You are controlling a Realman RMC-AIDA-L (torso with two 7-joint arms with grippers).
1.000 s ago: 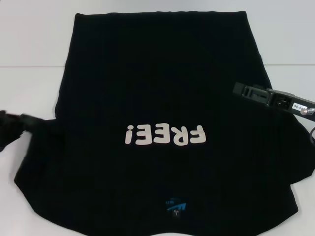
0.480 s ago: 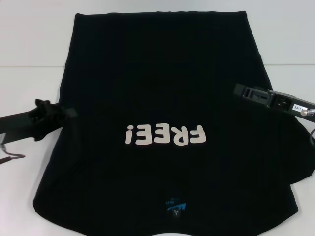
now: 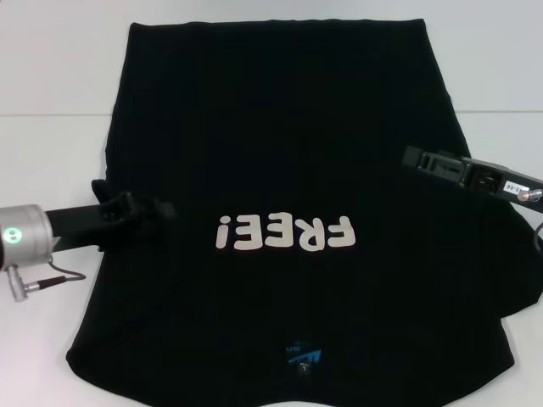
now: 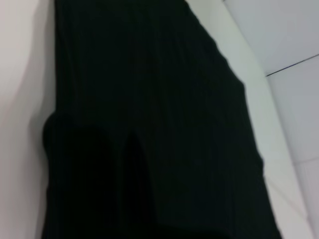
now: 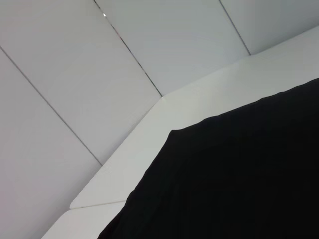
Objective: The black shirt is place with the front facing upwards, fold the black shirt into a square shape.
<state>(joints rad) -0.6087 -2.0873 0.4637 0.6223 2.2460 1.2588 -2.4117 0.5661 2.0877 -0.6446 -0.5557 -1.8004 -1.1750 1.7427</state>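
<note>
Head view shows the black shirt point(image 3: 280, 212) spread front-up over most of the white tabletop point(image 3: 51, 68), its hem at the far edge and its collar at the near edge. Bare tabletop lies along both side edges and in the far corners. The left gripper point(image 3: 148, 212) is over the shirt's left side, where cloth is folded inward; whether it grips cloth cannot be told. The right gripper point(image 3: 424, 158) hovers over the right side, its opening unclear.
</note>
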